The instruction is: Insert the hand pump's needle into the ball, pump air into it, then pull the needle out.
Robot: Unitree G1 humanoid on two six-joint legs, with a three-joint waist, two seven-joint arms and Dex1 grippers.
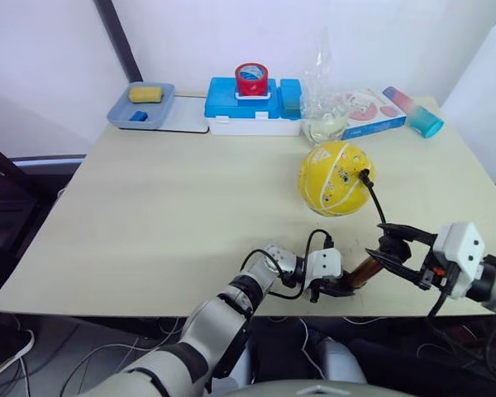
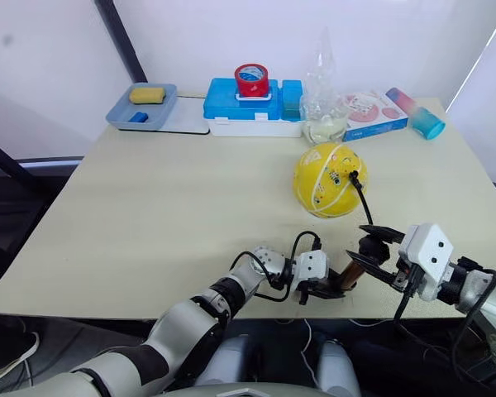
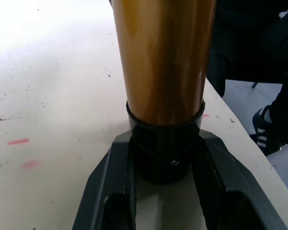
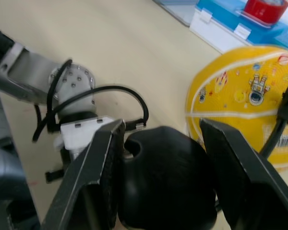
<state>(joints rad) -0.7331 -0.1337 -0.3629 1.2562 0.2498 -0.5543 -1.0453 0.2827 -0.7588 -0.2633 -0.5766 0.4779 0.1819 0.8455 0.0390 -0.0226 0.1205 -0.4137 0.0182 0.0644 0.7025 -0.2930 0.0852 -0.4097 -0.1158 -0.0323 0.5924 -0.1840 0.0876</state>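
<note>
The yellow ball (image 1: pixel 333 178) rests on the table right of centre. The needle's black fitting (image 1: pixel 364 175) sits against the ball's right side; its pin is hidden. A thin black hose (image 1: pixel 375 203) runs from it down to the hand pump (image 1: pixel 364 271), a copper-brown cylinder held low near the table's front edge. My left gripper (image 1: pixel 337 288) is shut on the pump's black base end (image 3: pixel 165 155). At the other end, my right gripper (image 1: pixel 393 251) is shut on the black handle (image 4: pixel 165 182), with the ball (image 4: pixel 240 100) just beyond it.
Along the back edge stand a grey tray (image 1: pixel 120 116) with a yellow sponge, a blue box (image 1: pixel 223 99) topped by a red tape roll (image 1: pixel 251 78), a clear plastic bag (image 1: pixel 322 107), a pink-and-blue carton (image 1: pixel 372 112) and a bottle (image 1: pixel 413 112). Both grippers work close to the table's front edge (image 1: pixel 190 313).
</note>
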